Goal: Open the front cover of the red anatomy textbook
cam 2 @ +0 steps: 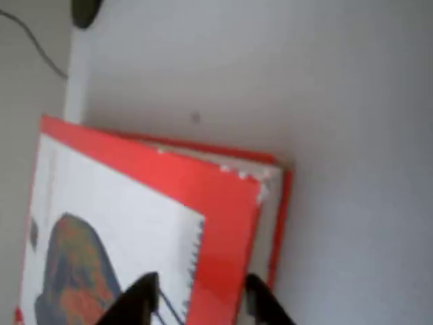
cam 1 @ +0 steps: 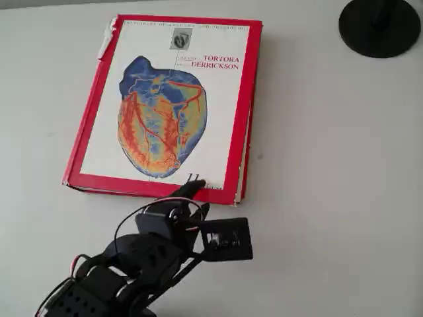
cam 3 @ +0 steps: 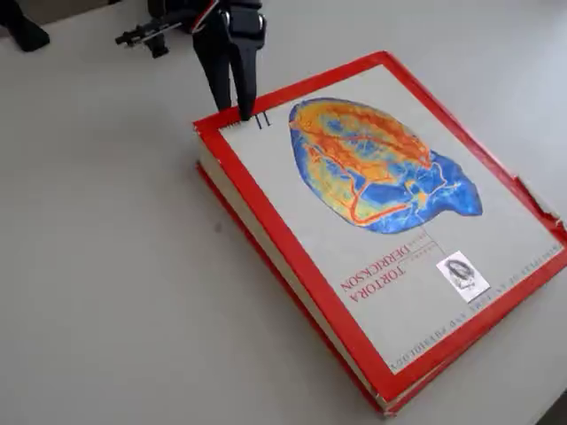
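The red anatomy textbook (cam 1: 245,158) lies shut and flat on the white table, its page edge (cam 3: 266,252) facing the fixed view. The front cover (cam 1: 165,105) faces up: white board, red border, blue-orange heart, "TORTORA DERRICKSON" and "11". My black gripper (cam 1: 193,191) comes in from the bottom of the overhead view. Its tips are at the cover's lower edge beside the "11". In the fixed view the gripper (cam 3: 237,104) points down onto that corner. In the wrist view the gripper (cam 2: 201,298) is open, with the cover's red border (cam 2: 223,223) between the fingers.
A black round base (cam 1: 380,26) stands at the back right of the table, apart from the book. The arm's body and cables (cam 1: 125,271) fill the lower left of the overhead view. Bare white table (cam 1: 330,165) lies to the right of the book.
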`<action>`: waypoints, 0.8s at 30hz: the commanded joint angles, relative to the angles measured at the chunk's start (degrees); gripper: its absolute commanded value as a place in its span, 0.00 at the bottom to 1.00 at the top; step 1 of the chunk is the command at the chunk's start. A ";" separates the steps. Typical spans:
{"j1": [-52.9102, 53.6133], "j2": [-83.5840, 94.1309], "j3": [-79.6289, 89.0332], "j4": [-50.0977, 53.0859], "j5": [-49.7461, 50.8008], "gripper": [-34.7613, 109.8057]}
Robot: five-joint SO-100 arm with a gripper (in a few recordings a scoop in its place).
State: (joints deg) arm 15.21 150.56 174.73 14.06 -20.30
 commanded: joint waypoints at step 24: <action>-4.92 4.48 -21.97 15.82 -2.99 0.35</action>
State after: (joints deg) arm 13.27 150.91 163.48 28.12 -22.76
